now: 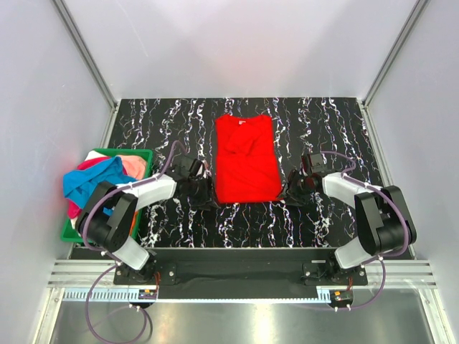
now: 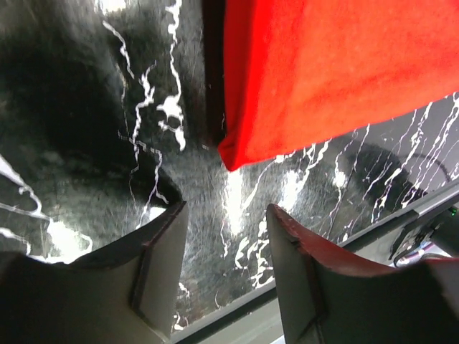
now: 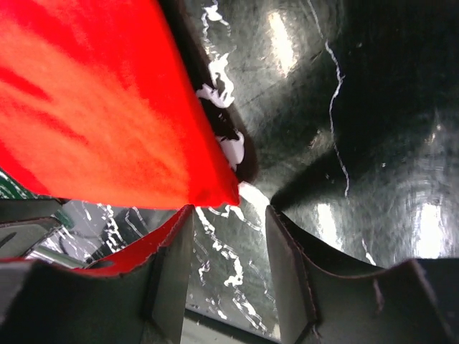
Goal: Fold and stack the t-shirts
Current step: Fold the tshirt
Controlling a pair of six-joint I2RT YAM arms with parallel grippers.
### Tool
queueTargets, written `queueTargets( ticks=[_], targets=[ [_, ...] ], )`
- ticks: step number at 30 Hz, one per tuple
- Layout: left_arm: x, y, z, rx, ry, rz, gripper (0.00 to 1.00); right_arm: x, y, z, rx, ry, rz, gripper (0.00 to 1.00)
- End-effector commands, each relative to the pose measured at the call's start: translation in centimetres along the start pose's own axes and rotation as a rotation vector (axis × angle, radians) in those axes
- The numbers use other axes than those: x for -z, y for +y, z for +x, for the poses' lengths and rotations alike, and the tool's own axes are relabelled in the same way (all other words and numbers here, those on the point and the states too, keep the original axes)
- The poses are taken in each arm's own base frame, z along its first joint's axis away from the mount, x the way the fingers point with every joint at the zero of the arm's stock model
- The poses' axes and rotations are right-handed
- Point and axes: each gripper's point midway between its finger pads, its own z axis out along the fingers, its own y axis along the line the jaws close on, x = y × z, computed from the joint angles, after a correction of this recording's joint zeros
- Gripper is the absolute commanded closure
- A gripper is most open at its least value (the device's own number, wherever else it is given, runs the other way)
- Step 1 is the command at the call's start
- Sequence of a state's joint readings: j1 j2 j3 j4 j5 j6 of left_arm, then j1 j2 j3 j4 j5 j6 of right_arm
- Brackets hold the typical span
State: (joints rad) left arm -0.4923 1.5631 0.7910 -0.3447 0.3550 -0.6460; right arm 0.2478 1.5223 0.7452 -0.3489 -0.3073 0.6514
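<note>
The red t-shirt (image 1: 246,159) lies mid-worktop (image 1: 323,115), folded narrow. It looks soft, light and limp, so I would pinch its near corners. Left tool (image 2: 226,215) and right tool (image 3: 229,215) stand there half open, both empty.

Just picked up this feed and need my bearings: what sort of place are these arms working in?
Probably a lab robot test cell, not a home: plain white panel walls on aluminium frame posts enclose a black white-veined tabletop, with a green plastic bin of coloured shirts at its left.
</note>
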Motion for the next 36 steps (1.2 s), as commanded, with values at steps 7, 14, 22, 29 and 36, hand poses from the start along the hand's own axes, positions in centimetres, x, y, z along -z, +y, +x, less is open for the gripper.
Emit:
queueTargets(
  ticks=[7,14,22,29,36],
  targets=[
    [-1.4,-0.1,-1.3,0.008,-0.037,0.003,0.53,-1.7,-0.5,0.0,-0.025,-0.019,-0.033,0.56],
    [-2.4,0.4,-1.5,0.032,-0.031,-0.013,0.61,-1.5,-1.3,-0.1,-0.035,-0.057,0.0,0.7],
    [-2.6,0.9,-1.5,0.038,-0.038,-0.04,0.92,-1.4,-1.9,-0.3,-0.025,-0.078,0.024,0.82],
    [0.0,0.0,-1.7,0.029,-0.087,-0.032,1.0,0.8,-1.7,-0.6,-0.01,-0.128,0.033,1.0],
    [4.1,-2.7,-0.5,-0.029,-0.153,-0.013,1.0,6.2,-0.2,-0.1,-0.021,-0.225,-0.026,1.0]
  ],
)
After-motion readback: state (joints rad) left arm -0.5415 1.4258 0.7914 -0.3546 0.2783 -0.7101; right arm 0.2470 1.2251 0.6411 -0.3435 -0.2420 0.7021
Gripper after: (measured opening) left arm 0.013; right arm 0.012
